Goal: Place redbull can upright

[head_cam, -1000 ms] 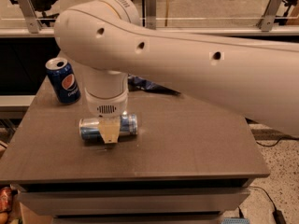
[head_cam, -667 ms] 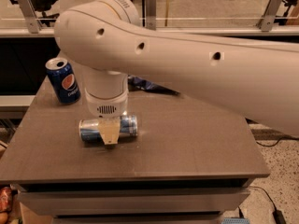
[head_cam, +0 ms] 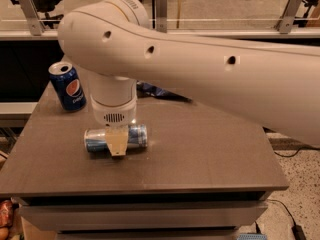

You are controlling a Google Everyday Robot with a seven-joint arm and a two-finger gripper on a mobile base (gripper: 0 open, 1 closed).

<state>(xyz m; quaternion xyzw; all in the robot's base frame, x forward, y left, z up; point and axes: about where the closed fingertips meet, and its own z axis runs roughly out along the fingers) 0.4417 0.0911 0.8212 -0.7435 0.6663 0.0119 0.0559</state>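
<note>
Pincer (head_cam: 118, 143) over one sideways redbull can (head_cam: 138, 135); one upright Pepsi can (head_cam: 69, 87) nearby.

Cream tool (head_cam: 118, 145) at silver-blue redbull can (head_cam: 137, 135), grey table (head_cam: 210, 154)

The thick white arm (head_cam: 210, 74) spans the upper half of the frame from the right edge and bends at a rounded elbow in the upper left. The wrist (head_cam: 114, 104) points straight down. Below it, the tan gripper (head_cam: 118, 145) hangs left of centre.
</note>
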